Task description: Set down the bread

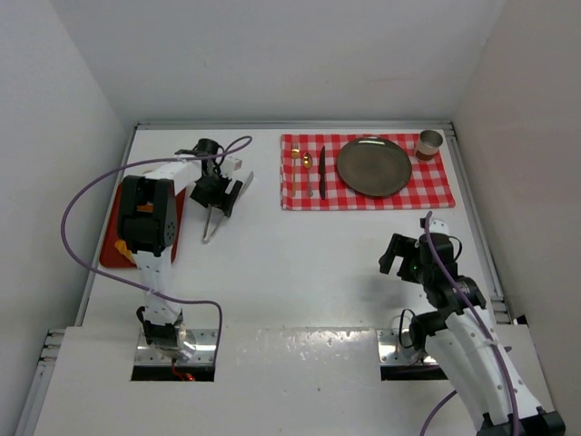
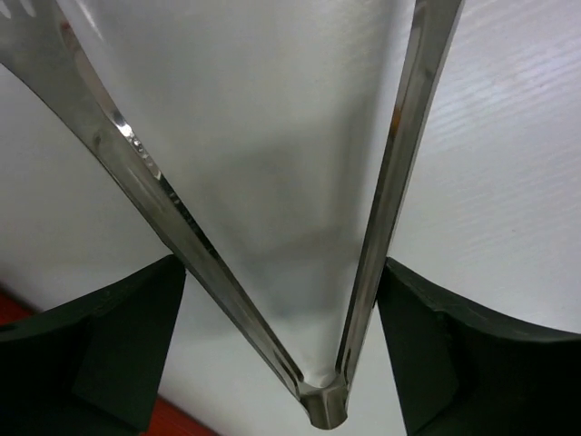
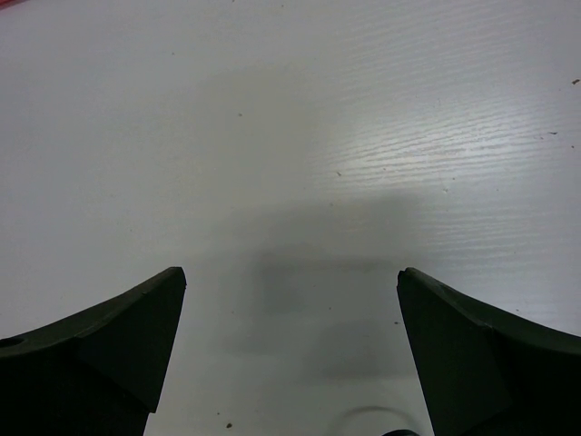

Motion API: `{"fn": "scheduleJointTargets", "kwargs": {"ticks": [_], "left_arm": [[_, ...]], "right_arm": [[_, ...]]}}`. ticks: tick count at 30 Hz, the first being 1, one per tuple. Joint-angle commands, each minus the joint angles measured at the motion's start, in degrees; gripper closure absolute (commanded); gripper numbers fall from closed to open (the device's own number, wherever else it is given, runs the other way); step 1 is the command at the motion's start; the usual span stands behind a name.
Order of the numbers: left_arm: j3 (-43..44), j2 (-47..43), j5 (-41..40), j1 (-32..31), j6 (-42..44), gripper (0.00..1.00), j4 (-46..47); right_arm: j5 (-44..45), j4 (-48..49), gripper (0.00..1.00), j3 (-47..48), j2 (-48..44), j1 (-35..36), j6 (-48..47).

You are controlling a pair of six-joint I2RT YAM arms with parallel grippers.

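**White table, tongs first, bread not yet reached**

White walls close in on three sides of the table [image 1: 309, 263]; the bread [image 1: 123, 246] sits at the far left on a red board [image 1: 111, 227], mostly hidden under the left arm's elbow, only an orange sliver showing; how the pieces lie I cannot tell.

The left tool [image 2: 281, 265] stands wide, its fingers [image 2: 127, 336] set against both arms of a pair of steel tongs [image 2: 390, 182], hinge end nearest the wrist; this reads as the pick-up of the tongs, ahead of any contact with the bread. The right tool [image 3: 290, 282] gapes wide over bare table, holding nothing.

Next, probably: firm the hold without collapsing the tongs, lift, swing left to the board; the likely goal is the dark plate [image 1: 374, 166] on the checked placemat [image 1: 436, 186].

The board hugs the left wall and table edge, so room there is tight; mid-table is open; cutlery [image 1: 321, 173] lies just left of the plate, across the approach.
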Motion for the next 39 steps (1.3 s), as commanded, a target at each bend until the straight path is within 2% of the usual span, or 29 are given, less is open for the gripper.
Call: {"fn": "scheduleJointTargets", "kwargs": {"ticks": [1, 2, 6, 8, 10, 16, 20, 23, 28, 31, 34, 39], "left_arm": [[-1.36, 1.03, -1.07, -0.48, -1.41, 0.13, 3.63], [-2.05, 1.03, -1.77, -1.01, -1.42, 0.21, 4.16], [-3.37, 1.03, -2.39, -1.01, -1.42, 0.4, 4.16], [-3.38, -0.79, -2.39, -1.01, -1.42, 0.4, 3.21], [0.39, -2.21, -2.39, -1.01, -1.42, 0.4, 1.01], [21.01, -4.06, 0.07, -1.01, 3.4, 0.4, -18.49], [27.46, -4.06, -1.07, -0.22, 5.34, 0.4, -26.94], [30.45, -4.68, 0.15, 2.58, 4.74, 0.41, -29.23], [31.87, -10.55, -0.37, 7.24, 2.63, 0.44, -30.38], [32.48, -13.72, -1.42, 13.12, 1.4, 0.44, -29.86], [30.73, -17.42, 0.14, 21.98, 0.87, 0.45, -28.19], [30.11, -19.36, 4.99, 28.77, 0.86, 0.45, -28.7]], "right_arm": [[1.56, 2.55, 0.0, 2.17, 0.74, 0.02, -0.15], [1.99, 2.82, 0.0, 2.17, 0.83, 0.11, -0.24], [2.7, 3.78, 0.0, 1.73, 1.36, 0.02, -0.68], [2.62, 5.19, 0.0, 1.55, 1.8, 0.11, -0.85], [2.7, 6.59, 0.0, 1.64, 2.15, -0.06, -1.2], [2.26, 7.3, 0.0, 2.17, 3.29, 0.02, -3.13], [2.44, 8.26, 0.0, 1.3, 1.45, -0.15, -4.11], [2.61, 9.06, 0.0, -0.02, -0.04, -0.06, -4.9], [2.18, 10.81, 0.0, -2.31, -1.45, 0.02, -4.55], [1.12, 12.3, 0.0, -2.66, -0.23, 0.02, -5.16], [-1.24, 13.8, 0.0, -2.14, 1.71, -0.07, -5.77], [-3.89, 14.68, 0.0, -1.52, 4.61, -0.06, -5.43]]}}
